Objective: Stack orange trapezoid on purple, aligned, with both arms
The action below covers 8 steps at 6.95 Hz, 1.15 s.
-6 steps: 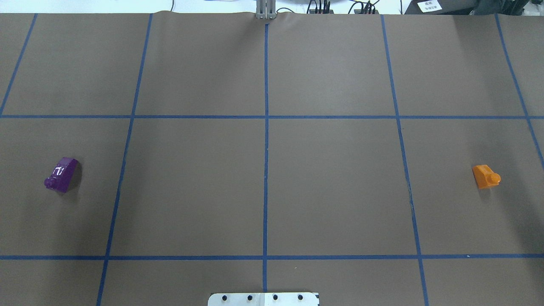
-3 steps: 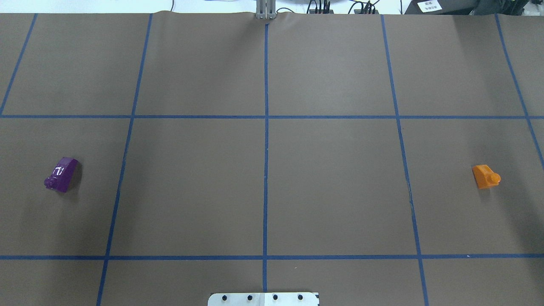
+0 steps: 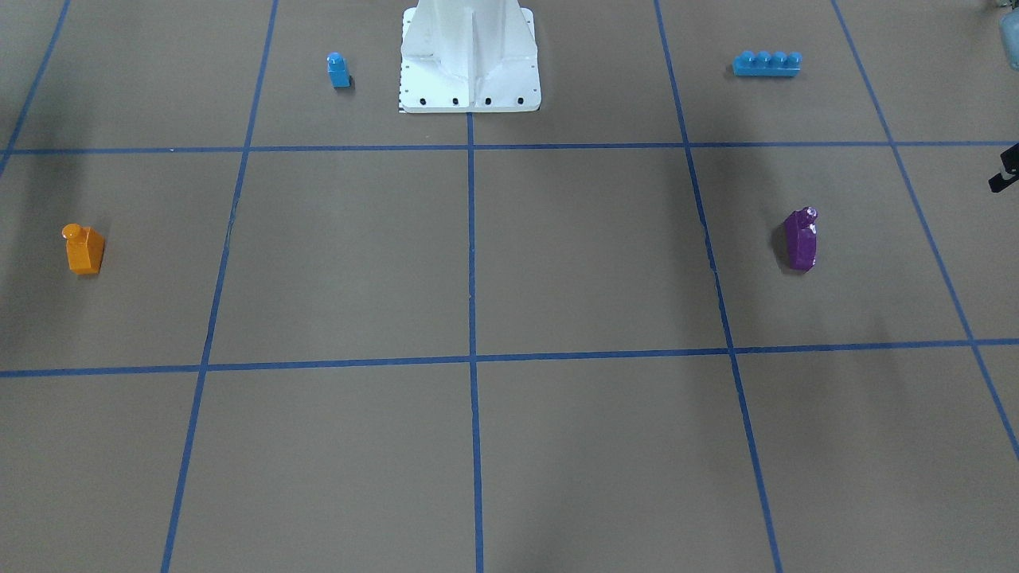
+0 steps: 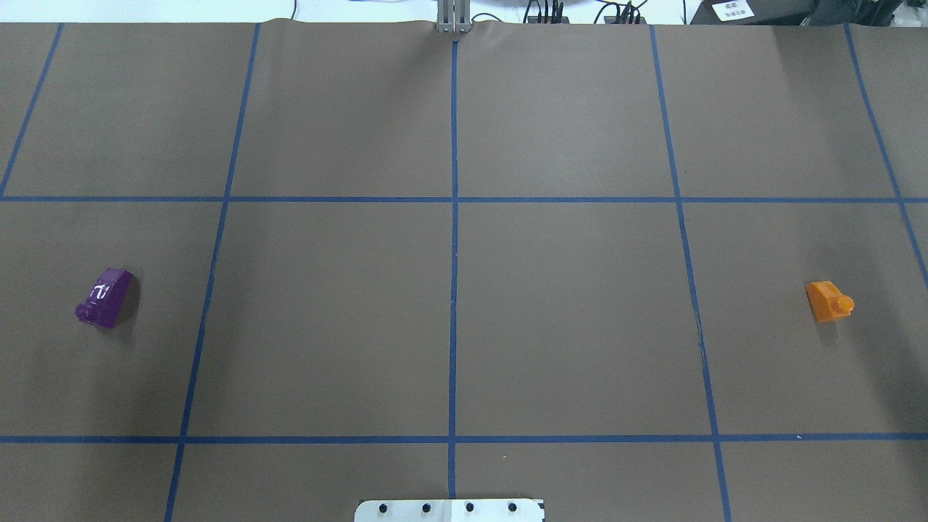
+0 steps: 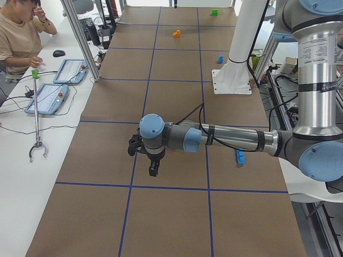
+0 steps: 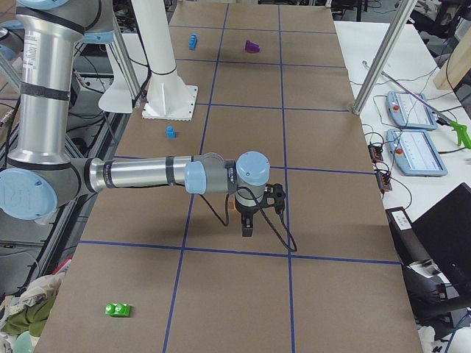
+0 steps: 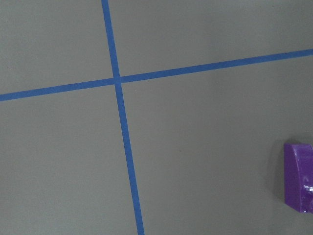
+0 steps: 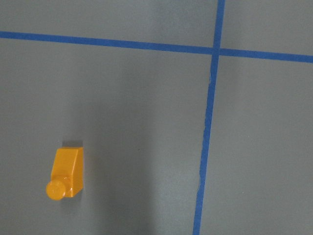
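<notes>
Leave the small blue block (image 3: 338, 70) and long blue brick (image 3: 767, 64) by the base (image 3: 470, 76) alone. Farther out, centre the right end effector (image 6: 248, 228) over the orange trapezoid (image 4: 828, 301), stud up at the far right of the worktop (image 4: 565, 326) and off-centre in the wrist view; square the grasp across flat sides, not the slope. Likewise centre the left end effector (image 5: 153, 169) over the purple (image 4: 107, 297), well apart at far left. Released or clenched: impossible to tell for either.

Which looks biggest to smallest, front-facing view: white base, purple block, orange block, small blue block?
White metal robot base
Then glossy purple sloped plastic block and glossy orange sloped plastic block, about alike
Last, small blue single-stud plastic block, farther away
</notes>
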Motion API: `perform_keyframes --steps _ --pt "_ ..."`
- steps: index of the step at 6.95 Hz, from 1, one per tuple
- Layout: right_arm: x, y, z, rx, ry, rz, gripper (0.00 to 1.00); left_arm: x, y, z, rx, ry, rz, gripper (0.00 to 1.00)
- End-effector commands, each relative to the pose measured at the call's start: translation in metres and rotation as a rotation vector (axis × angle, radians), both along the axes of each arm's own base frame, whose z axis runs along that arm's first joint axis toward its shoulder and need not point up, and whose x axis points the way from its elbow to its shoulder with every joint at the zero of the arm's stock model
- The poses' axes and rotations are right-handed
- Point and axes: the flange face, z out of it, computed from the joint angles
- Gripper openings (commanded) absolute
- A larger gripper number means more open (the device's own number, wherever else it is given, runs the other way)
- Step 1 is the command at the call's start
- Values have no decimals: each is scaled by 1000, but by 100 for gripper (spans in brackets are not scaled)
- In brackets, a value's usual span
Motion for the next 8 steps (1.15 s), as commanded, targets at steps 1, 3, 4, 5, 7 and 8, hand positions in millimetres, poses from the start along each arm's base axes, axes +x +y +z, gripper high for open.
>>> perform_keyframes --steps 1,3,4,5,7,8 --pt "0 -1 0 -3 -3 1 100 4 3 -6 6 24 6 100" --pt "-1 0 9 -22 -6 0 100 73 4 -24 6 134 135 100" --pt "-1 -1 9 -22 -7 0 100 114 4 -39 -47 136 99 100" --pt "-1 -2 8 -19 -6 -1 100 155 13 -47 -60 133 111 100" --pt "-2 -2 7 -18 -7 -3 100 185 21 -35 -36 65 144 100" --pt "-2 -2 7 -18 -7 -3 100 194 21 -34 -39 60 158 100"
